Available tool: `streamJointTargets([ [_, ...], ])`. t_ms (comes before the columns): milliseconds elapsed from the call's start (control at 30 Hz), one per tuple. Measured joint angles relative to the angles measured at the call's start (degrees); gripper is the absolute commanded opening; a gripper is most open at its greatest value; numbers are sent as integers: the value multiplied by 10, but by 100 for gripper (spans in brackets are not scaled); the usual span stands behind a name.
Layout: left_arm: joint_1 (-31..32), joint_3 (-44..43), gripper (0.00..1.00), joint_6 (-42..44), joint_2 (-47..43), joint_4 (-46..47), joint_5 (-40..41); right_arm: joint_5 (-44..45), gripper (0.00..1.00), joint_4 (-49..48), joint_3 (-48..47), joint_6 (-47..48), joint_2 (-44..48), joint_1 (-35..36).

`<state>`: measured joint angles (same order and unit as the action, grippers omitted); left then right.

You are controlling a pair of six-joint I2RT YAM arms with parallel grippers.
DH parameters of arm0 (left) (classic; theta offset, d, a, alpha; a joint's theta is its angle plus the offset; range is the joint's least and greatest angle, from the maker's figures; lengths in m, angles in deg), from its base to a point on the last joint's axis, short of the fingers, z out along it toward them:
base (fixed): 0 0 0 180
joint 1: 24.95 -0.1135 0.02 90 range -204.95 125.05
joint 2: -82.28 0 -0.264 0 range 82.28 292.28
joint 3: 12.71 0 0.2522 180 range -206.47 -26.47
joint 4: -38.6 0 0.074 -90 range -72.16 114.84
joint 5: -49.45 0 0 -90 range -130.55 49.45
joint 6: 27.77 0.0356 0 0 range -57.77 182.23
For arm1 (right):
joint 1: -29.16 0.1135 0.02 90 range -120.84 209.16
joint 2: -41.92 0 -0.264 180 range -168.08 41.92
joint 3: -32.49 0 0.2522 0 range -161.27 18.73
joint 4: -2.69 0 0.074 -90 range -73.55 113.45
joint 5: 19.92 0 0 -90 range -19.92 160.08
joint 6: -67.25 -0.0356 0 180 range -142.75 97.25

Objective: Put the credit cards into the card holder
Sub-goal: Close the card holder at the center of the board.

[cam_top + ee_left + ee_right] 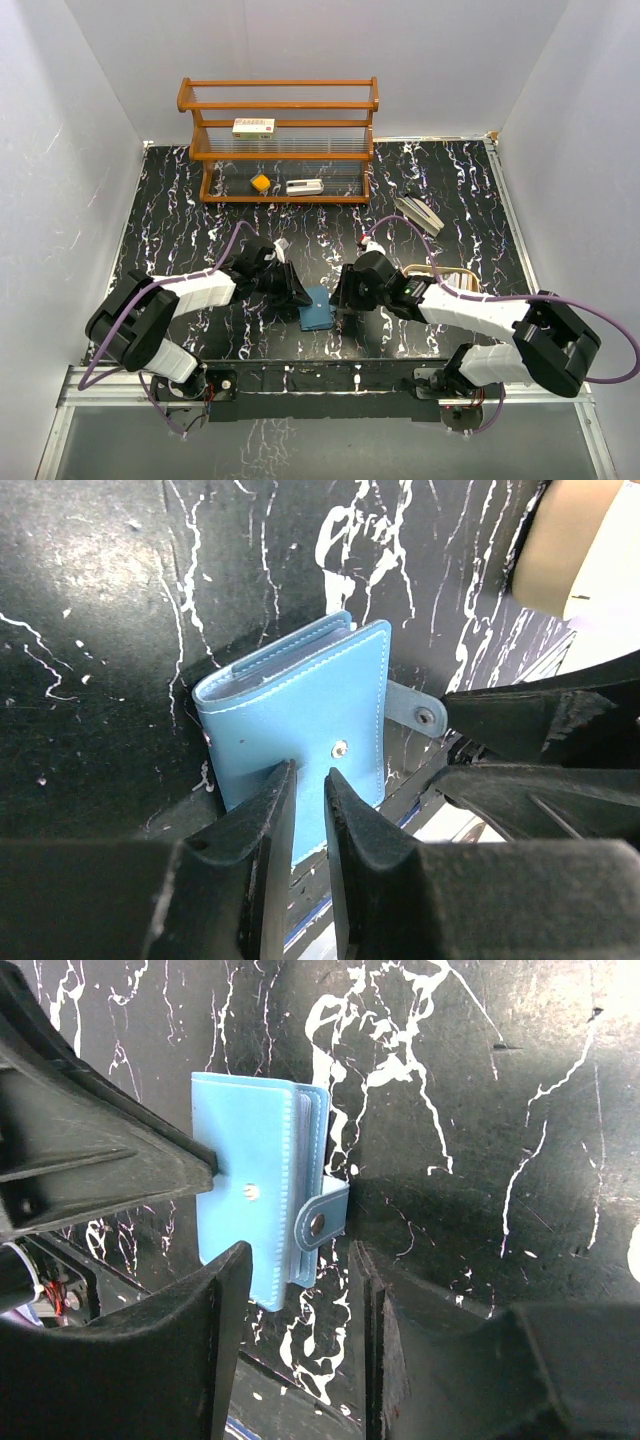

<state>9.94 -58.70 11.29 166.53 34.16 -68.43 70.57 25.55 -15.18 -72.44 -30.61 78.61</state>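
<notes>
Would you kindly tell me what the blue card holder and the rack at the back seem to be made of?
The card holder looks like smooth, matte leather or imitation leather, going by its pale edge stitching and small metallic snap; which one, I cannot tell. The rack appears to be varnished wood, orange-brown with a slight sheen.

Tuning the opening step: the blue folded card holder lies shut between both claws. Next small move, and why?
Probably ease the right claw forward and close on the small blue clasp tab. The tab hangs unsnapped just ahead of its open jaws, the blue bi-fold card holder lies folded shut, and the left claw sits at its opposite edge, seemingly steadying it.
</notes>
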Motion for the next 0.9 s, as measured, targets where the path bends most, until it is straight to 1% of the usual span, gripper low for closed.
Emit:
streamJointTargets([
  [133,0,0,18,2,13,1,-2,-5,46,-8,0,0,-7,0],
  [367,0,0,18,5,22,10,-7,-7,46,-12,0,2,-31,0],
  [667,0,0,18,6,27,18,-12,-36,46,-66,0,18,-60,0],
  [900,0,0,18,5,27,18,-12,-56,45,-81,-2,23,-67,0],
])
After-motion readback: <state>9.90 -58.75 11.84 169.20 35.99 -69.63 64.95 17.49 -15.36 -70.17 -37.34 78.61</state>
